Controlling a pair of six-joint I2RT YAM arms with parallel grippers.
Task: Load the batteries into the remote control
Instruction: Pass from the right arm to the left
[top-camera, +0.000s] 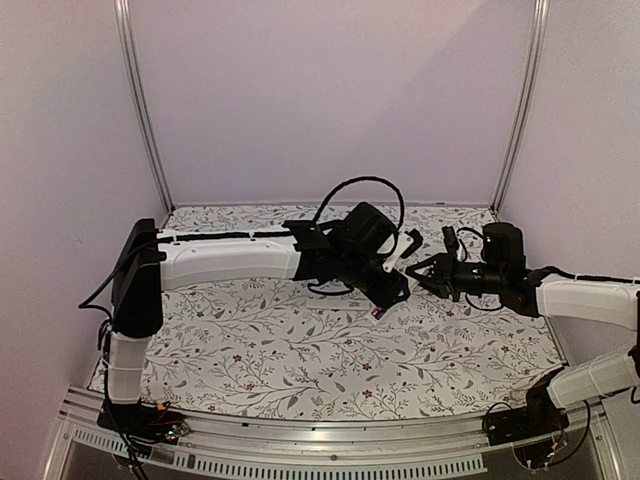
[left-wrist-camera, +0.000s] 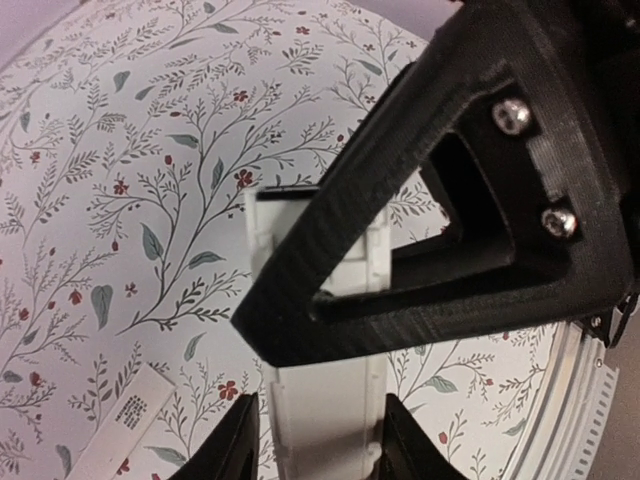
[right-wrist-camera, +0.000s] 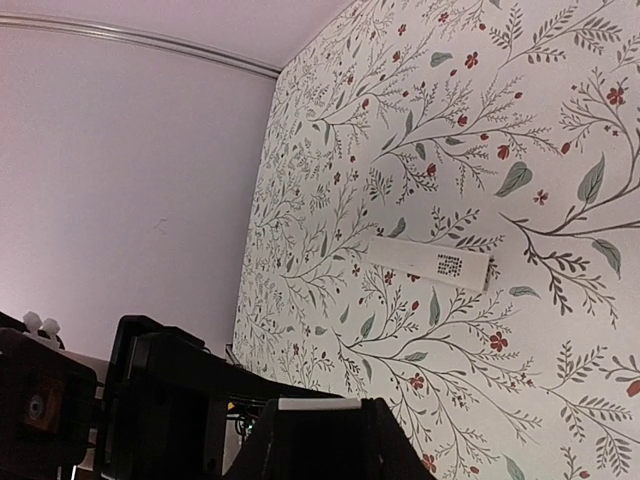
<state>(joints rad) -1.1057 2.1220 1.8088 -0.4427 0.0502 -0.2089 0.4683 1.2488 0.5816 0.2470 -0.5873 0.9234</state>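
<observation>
The remote control (left-wrist-camera: 325, 400) is a slim white bar held up off the floral mat. My left gripper (left-wrist-camera: 320, 440) is shut on its sides, with the bar running away from the fingers. In the top view the remote (top-camera: 405, 245) sticks up and to the right from the left gripper (top-camera: 390, 285). My right gripper (top-camera: 418, 270) meets it from the right, and one of its black fingers (left-wrist-camera: 400, 250) crosses over the bar. In the right wrist view the remote's white end (right-wrist-camera: 318, 404) shows between the right gripper's (right-wrist-camera: 318, 430) closed fingers. No batteries show in any view.
The thin flat white cover piece (right-wrist-camera: 430, 262), with a small dark printed patch, lies loose on the mat; it also shows in the left wrist view (left-wrist-camera: 125, 420). The metal rail (left-wrist-camera: 580, 400) runs along the near table edge. Pale walls close the back and sides.
</observation>
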